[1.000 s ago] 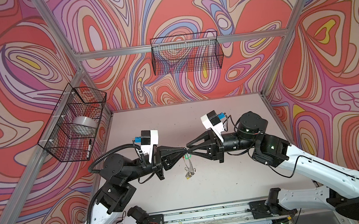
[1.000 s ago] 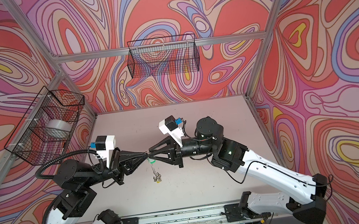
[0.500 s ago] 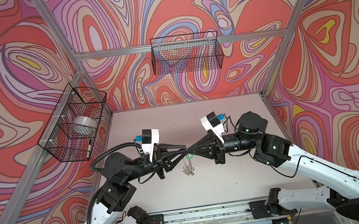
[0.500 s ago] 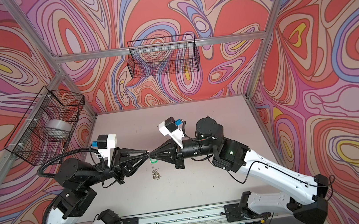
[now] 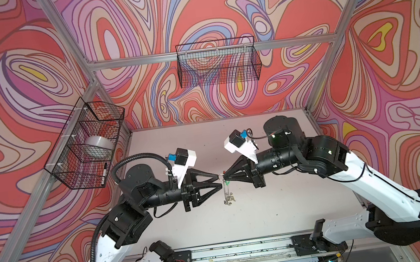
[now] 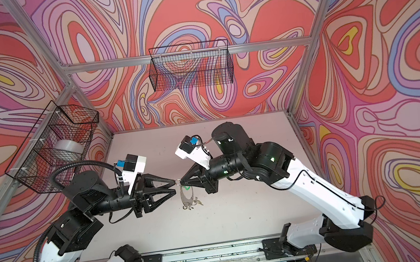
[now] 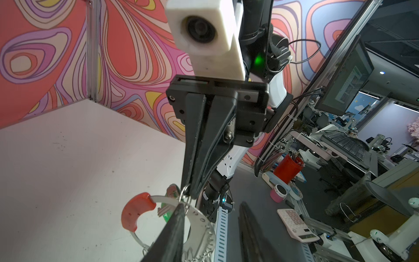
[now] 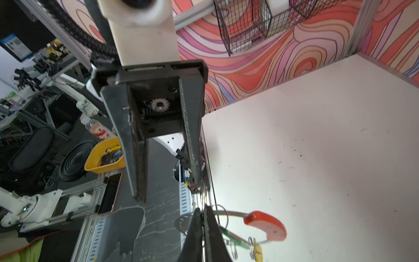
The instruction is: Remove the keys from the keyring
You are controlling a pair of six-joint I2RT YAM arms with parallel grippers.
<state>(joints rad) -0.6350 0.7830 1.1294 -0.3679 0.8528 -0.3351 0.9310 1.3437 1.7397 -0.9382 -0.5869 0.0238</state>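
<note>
Two keys (image 8: 229, 236) hang on the keyring (image 6: 186, 194), whose low end dangles well above the surface (image 5: 280, 204). The yellow tag (image 8: 257, 251) shows by the red segment (image 7: 136, 213), the green tag (image 7: 166, 212) just beside the right jaws. Higher up, the grip has changed sides: the left jaws, pinched shut a second ago, now stand parted, while the right jaws have closed on the keyring's top edge at a small split ring (image 7: 184, 191). The keyring thus hangs from the right jaws alone. One left jaw touches or nearly touches that split ring and the other stands well clear, so the rim lies at their mouth, unclamped. I judge this a re-grip, with no key freed yet.
</note>
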